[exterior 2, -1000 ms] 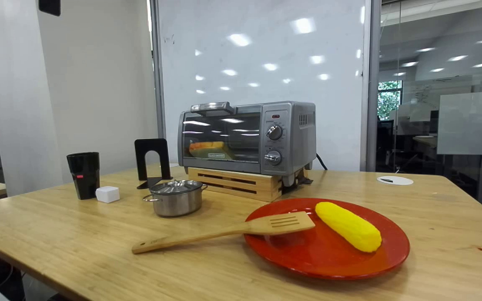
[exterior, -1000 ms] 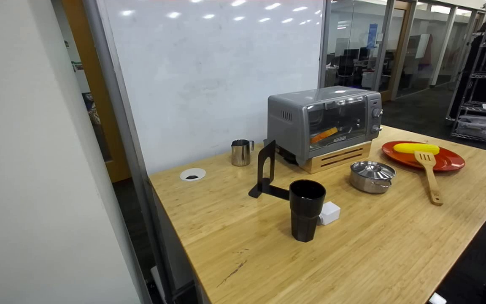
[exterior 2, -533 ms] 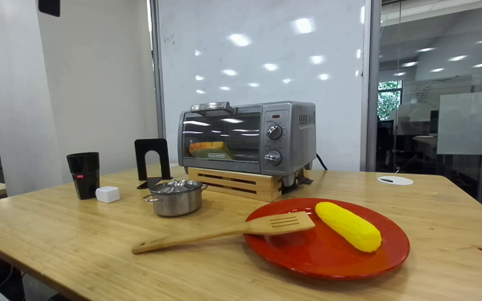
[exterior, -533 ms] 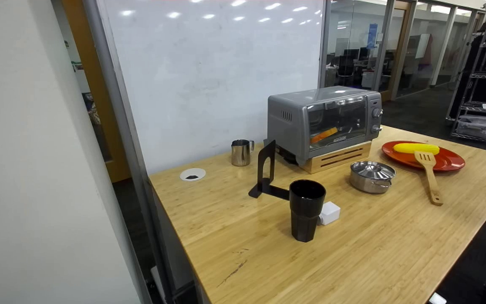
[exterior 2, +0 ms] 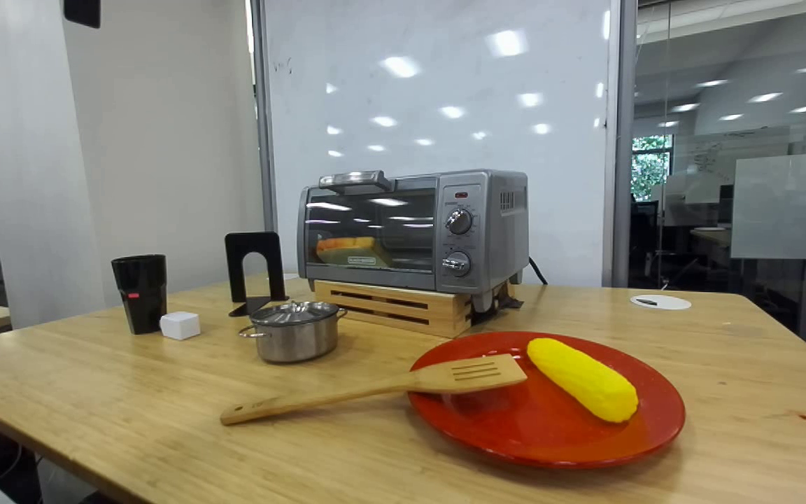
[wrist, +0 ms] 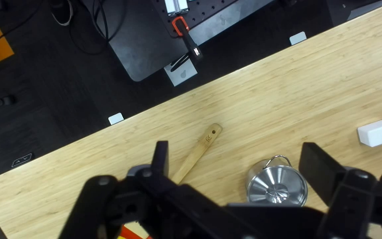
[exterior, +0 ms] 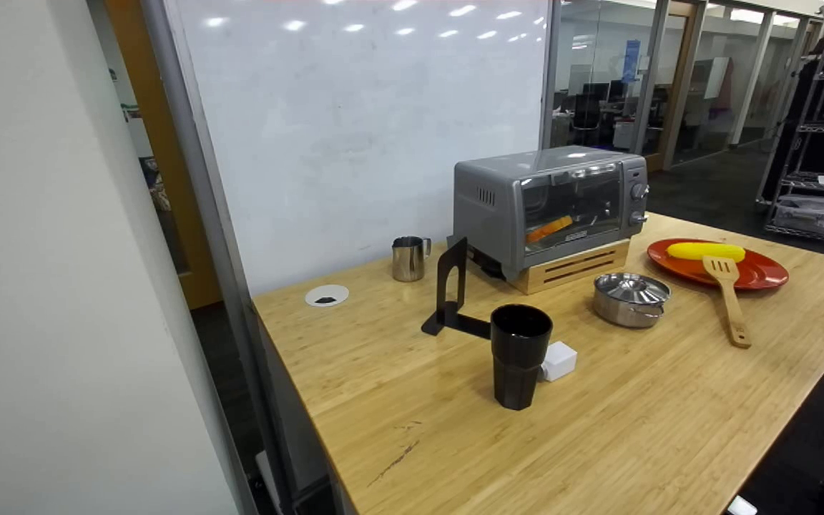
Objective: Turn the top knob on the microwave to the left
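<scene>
At the back of the pale wooden table (exterior: pixel 598 458) sits the boxy silver-grey metal microwave (exterior 2: pixel 403 231), up on a slatted light-wood stand (exterior 2: pixel 450 316), glass door (exterior 2: pixel 410 213) closed, round silver top knob (exterior 2: pixel 458 221) facing out. And it's crowded out front! A round lidded steel pot (exterior 2: pixel 297 339) stands just before the stand, while a round red plate (exterior 2: pixel 546 446) lies near the knob end, the head of a slotted wooden spatula (exterior 2: pixel 375 388) over its rim, handle down on the table. Toward the opposite end rises a flat black arched bookend (exterior 2: pixel 252 243); farther out, a tall glossy black tumbler (exterior: pixel 517 357) stands upright beside a small white boxy piece (exterior: pixel 561 360), touching or not, I can't tell. A small steel pitcher (exterior: pixel 408 261) sits back near the big glossy whiteboard (exterior: pixel 355 143). Over the table, the robot's black fingers (wrist: pixel 320 172) hang wide apart, tabletop and part of the pot showing between them.

Against a second ago? Everything on the table matches: same places, and the top knob at the same slant.

Now the insides: behind the microwave's glass sits a bread-like piece (exterior 2: pixel 345 243) with an orange edge; the plate carries a bright yellow corn-shaped piece (exterior 2: pixel 583 380); the pot wears its lid (exterior 2: pixel 296 312), hiding its contents; the tumbler is too dark inside to read, and the pitcher's inside I can't make out.
</scene>
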Robot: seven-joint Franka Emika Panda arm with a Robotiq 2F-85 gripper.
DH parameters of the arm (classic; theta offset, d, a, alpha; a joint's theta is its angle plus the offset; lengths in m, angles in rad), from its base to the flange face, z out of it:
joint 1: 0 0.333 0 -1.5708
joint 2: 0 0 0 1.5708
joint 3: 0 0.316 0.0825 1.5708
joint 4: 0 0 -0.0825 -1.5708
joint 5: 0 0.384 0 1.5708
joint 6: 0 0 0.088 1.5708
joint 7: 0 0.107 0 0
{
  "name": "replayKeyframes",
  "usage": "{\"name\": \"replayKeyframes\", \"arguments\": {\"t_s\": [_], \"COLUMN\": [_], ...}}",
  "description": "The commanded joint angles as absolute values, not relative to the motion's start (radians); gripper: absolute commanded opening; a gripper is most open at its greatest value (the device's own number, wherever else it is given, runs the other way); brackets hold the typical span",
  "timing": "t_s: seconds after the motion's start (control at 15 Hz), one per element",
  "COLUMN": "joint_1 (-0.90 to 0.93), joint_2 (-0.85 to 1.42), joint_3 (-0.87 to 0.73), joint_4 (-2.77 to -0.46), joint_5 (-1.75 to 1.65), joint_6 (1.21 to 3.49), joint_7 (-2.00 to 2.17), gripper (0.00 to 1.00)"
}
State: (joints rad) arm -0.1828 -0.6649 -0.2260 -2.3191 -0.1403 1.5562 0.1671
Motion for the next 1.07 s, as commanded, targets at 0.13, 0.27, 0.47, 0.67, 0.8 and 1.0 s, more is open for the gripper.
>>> {"name": "replayKeyframes", "arguments": {"t_s": [0.13, 0.27, 0.47, 0.67, 0.8, 1.0], "joint_1": [-0.213, -0.208, -0.202, -0.203, -0.205, -0.209], "joint_2": [-0.658, -0.666, -0.676, -0.678, -0.671, -0.66], "joint_3": [-0.203, -0.211, -0.218, -0.216, -0.214, -0.207], "joint_4": [-2.313, -2.323, -2.336, -2.343, -2.337, -2.319], "joint_5": [-0.14, -0.115, -0.083, -0.065, -0.061, -0.062], "joint_6": [1.544, 1.579, 1.654, 1.72, 1.705, 1.676], "joint_7": [0.158, 0.162, 0.155, 0.142, 0.14, 0.154], "gripper": [1.0, 1.0, 1.0, 1.0, 1.0, 1.0]}}
